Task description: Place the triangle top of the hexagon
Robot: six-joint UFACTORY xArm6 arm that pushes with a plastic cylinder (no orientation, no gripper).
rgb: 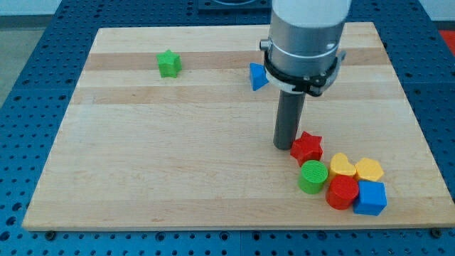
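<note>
The blue triangle (257,76) lies near the view's top, just left of the arm's grey body. My tip (285,146) rests on the board well below the triangle and touches or nearly touches the left side of a red star (307,147). At the lower right sits a cluster: a green round block (313,176), a yellow heart (343,166), a yellow block that looks like a hexagon (369,169), a red round or hexagon-like block (342,191) and a blue cube (370,197). Their exact shapes are hard to make out.
A green star (168,63) stands alone at the upper left. The wooden board (178,156) lies on a blue perforated table. The cluster sits close to the board's bottom right edge. The arm's body hides part of the board behind it.
</note>
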